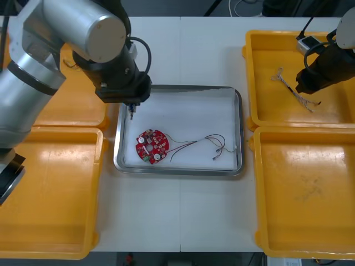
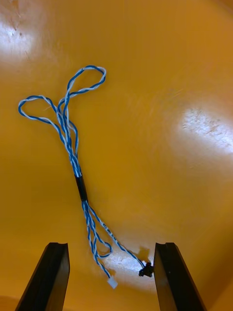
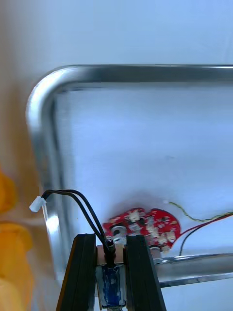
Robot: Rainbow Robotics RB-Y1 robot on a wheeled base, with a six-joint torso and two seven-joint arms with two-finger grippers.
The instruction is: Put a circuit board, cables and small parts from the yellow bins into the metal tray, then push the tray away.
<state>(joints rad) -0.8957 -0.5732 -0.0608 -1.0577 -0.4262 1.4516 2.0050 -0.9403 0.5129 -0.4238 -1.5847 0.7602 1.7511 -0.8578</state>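
Four yellow bins [image 1: 305,194], one metal tray [image 1: 177,88], one round red circuit board [image 1: 152,147], one twisted blue and white cable [image 2: 73,146], one small blue and metal part with black wires [image 3: 82,209] pinched in the left tool [image 3: 110,240], and one loose bundle of thin wires [image 1: 213,147].

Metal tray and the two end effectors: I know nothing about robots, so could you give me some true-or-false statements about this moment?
1. The red circuit board lies inside the metal tray. True.
2. The right end effector grips the blue and white cable. False: it is open, and the cable lies loose in a yellow bin.
3. The left end effector is shut on a small blue and metal part with black wires. True.
4. The left end effector hangs over a yellow bin. False: it is over the tray's corner.
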